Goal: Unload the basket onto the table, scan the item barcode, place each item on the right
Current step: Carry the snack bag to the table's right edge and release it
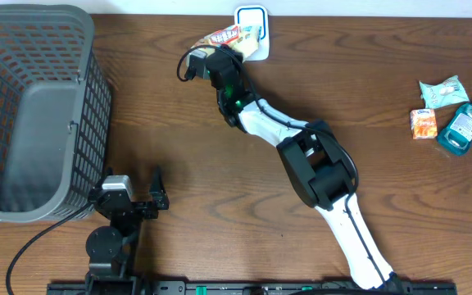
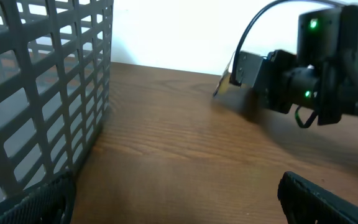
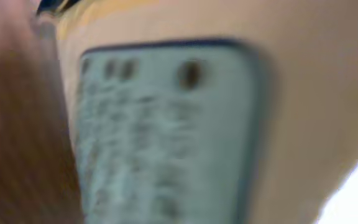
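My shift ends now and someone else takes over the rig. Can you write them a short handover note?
Left tool: open, empty, parked beside the basket.
Right tool: shut on the snack packet, held at the scanner by the table's far edge.
Done: packet picked up and brought to the scanner.
Left: confirm the scan; the frames do not show whether it registered. A teal pouch, orange box and blue bottle lie at the right.

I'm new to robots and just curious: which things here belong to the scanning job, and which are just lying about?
In use:
snack packet
white scanner pad

Lying about:
grey basket
teal pouch
orange box
blue bottle
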You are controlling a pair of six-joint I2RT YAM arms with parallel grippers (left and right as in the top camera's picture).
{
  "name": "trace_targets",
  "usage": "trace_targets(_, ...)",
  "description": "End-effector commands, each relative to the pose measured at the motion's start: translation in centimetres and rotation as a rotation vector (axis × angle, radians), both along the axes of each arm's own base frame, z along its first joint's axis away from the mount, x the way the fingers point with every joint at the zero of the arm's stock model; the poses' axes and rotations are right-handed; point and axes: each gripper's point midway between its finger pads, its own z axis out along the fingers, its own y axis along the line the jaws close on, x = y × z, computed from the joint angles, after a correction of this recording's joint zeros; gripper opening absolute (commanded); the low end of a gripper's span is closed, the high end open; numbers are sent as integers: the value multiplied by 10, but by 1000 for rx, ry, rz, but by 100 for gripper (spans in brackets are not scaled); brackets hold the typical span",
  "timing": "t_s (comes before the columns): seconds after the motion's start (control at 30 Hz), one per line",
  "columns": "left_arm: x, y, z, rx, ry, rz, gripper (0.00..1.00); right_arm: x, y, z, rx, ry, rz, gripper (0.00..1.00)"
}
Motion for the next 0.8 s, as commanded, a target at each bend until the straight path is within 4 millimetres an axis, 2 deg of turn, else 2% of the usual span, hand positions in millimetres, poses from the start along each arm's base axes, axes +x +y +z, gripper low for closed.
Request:
trace_targets(0.0,-1,0,-15,-3,43,0,98,-2,-34,97,138,-72,-142,1)
trace_targets(0.03,-1,0,-15,-3,43,0,98,-11,-50,125,168,-49,-183,1)
trace_targets(0.07,-1,0,-15,-3,43,0,98,-13,-53,130,177,-43,-190,1)
trace_targets(0.1,-1,0,-15,-3,43,0,98,-23,-67,152,236,-23,-226,1)
trace_targets(0.17,-1,0,-15,-3,43,0,98,-30,-81,171,310,-17,-265,1)
trace_targets(0.2,-1,0,-15,-3,43,0,98,-35,-94,189,375,-20,-301,1)
trace_targets(0.27,-1,0,-15,-3,43,0,98,-42,-117,209,432,-25,-351,1)
trace_targets(0.33,-1,0,-15,-3,43,0,98,-52,-145,223,413,-8,-394,1)
trace_targets(0.37,-1,0,-15,-3,43,0,98,-62,-167,229,377,23,-424,1)
trace_targets(0.4,-1,0,-15,-3,43,0,98,-72,-191,229,349,64,-467,1)
trace_targets(0.43,-1,0,-15,-3,43,0,98,-78,-206,227,339,89,-503,1)
trace_targets(0.47,-1,0,-15,-3,43,0,98,-92,-250,217,352,138,-639,1)
trace_targets(0.5,-1,0,-15,-3,43,0,98,-100,-279,208,373,169,-733,1)
trace_targets(0.53,-1,0,-15,-3,43,0,98,-109,-316,195,402,203,-853,1)
trace_targets(0.57,-1,0,-15,-3,43,0,98,-112,-332,191,422,204,-905,1)
trace_targets(0.6,-1,0,-15,-3,43,0,98,-126,-391,181,512,144,-1125,1)
trace_targets(0.67,-1,0,-15,-3,43,0,98,-149,-447,178,594,10,-1373,1)
trace_targets(0.73,-1,0,-15,-3,43,0,98,-193,-519,165,667,-143,-1683,1)
trace_targets(0.77,-1,0,-15,-3,43,0,98,-209,-555,158,689,-197,-1786,1)
